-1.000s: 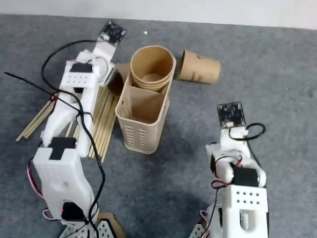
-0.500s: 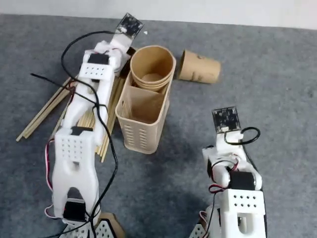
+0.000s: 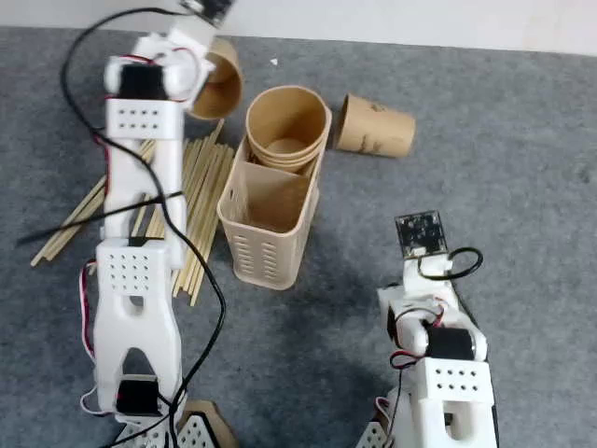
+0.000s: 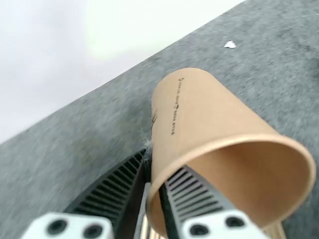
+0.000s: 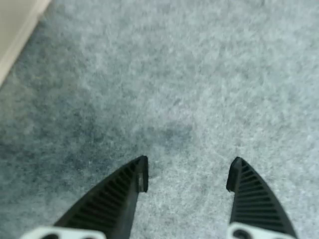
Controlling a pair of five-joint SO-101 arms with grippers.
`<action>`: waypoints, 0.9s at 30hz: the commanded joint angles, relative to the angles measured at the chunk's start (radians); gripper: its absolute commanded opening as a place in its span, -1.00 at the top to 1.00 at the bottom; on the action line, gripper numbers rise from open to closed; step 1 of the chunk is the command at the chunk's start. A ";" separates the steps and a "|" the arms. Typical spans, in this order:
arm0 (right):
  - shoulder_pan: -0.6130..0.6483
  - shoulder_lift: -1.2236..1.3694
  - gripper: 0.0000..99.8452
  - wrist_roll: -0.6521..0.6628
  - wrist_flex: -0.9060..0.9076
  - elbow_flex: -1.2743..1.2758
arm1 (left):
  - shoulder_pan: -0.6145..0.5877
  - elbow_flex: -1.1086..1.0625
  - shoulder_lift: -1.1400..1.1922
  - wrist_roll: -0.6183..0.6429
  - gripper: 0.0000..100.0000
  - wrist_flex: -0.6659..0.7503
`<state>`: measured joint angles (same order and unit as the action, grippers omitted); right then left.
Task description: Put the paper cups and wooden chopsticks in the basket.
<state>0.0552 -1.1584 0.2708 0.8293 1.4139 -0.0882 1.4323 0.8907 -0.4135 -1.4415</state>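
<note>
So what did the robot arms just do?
The left claw lifted its paper cup from beside the basket, up and farther out. The right claw drew back a little, open. The basket, the cups inside, the cup on its side and the chopsticks stayed put.

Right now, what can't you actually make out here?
- High view: the left arm covers some wooden chopsticks.
- High view: nested cups in the basket overlap, count unclear.
- Left wrist view: the held paper cup partly hides the left end effector.
</note>
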 commanded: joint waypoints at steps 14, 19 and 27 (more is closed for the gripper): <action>0.007 -0.010 0.47 -0.009 -0.245 0.128 | 0.199 -0.325 -0.820 0.103 0.99 -0.336; 0.007 -0.010 0.47 -0.009 -0.246 0.136 | 0.383 -0.495 -1.081 0.158 0.99 -0.336; 0.007 -0.010 0.47 -0.009 -0.246 0.136 | 0.392 -0.674 -1.087 0.242 0.99 -0.333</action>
<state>0.0552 -1.1584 0.2708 0.6007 1.5535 0.3230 0.7925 -0.2079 -0.1987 -1.7714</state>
